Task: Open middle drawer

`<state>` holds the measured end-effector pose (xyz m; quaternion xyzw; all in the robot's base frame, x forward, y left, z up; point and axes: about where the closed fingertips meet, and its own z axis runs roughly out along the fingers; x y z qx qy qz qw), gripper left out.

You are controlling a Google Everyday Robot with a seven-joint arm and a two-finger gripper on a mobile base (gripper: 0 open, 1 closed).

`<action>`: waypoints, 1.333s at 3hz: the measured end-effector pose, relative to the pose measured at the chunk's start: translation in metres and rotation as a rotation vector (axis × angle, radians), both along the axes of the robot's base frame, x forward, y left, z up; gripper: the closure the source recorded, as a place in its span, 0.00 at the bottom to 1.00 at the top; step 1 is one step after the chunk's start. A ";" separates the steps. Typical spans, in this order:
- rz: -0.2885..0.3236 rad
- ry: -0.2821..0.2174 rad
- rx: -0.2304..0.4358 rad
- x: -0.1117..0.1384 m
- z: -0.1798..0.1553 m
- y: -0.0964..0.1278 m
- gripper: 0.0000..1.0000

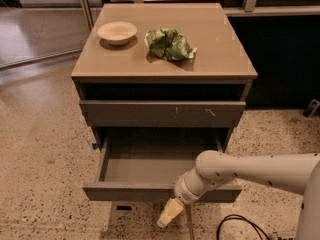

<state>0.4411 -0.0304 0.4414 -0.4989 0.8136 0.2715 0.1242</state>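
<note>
The middle drawer (150, 170) stands pulled out from the cabinet, showing a smooth, empty grey inside. Its flat unscratched front panel (125, 191) faces me. Above it is a shut drawer front with pale scratches (162, 113), and above that a dark open slot under the top. My gripper (171, 213) hangs just in front of and below the open drawer's front panel, right of its middle, pointing down towards the floor. The white arm (250, 170) reaches in from the right and crosses the drawer's front right corner.
On the cabinet top (220, 49) sit a small white bowl (117, 32) and a crumpled green bag (169, 44). A dark cabinet (285, 59) stands to the right. A black cable (240, 225) lies on the speckled floor near the arm.
</note>
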 end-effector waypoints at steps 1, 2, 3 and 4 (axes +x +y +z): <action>0.027 0.079 0.014 -0.053 0.032 -0.019 0.00; 0.027 0.078 0.014 -0.052 0.032 -0.019 0.00; 0.067 -0.002 0.015 -0.026 0.054 -0.001 0.00; 0.106 -0.078 0.036 0.002 0.080 0.021 0.00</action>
